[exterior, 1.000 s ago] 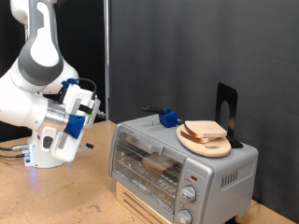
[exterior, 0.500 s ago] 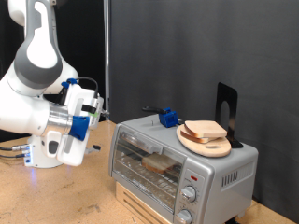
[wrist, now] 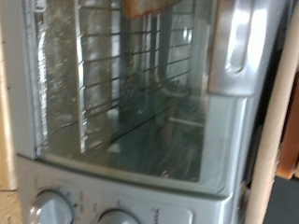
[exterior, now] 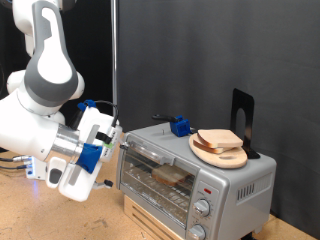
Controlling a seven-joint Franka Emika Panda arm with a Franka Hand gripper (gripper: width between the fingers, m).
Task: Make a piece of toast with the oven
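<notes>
The silver toaster oven (exterior: 190, 175) stands at the exterior view's right with its glass door shut. A slice of toast (exterior: 170, 173) lies on the wire rack inside. Two more slices rest on a wooden plate on the oven's top. My gripper (exterior: 113, 135) hovers close to the door's left end, near the handle's height. The wrist view is filled by the glass door (wrist: 121, 84), with the handle (wrist: 238, 47), two knobs (wrist: 51, 205) and a brown edge of toast (wrist: 149, 7). My fingers do not show there.
A blue object (exterior: 180, 126) and a black stand (exterior: 242, 118) sit on the oven's top. The oven rests on a low wooden box (exterior: 150, 215) on a wooden table (exterior: 40, 215). A dark curtain hangs behind.
My arm has swung to the exterior view's right, bringing the gripper from beside the robot base up close to the oven's door.
</notes>
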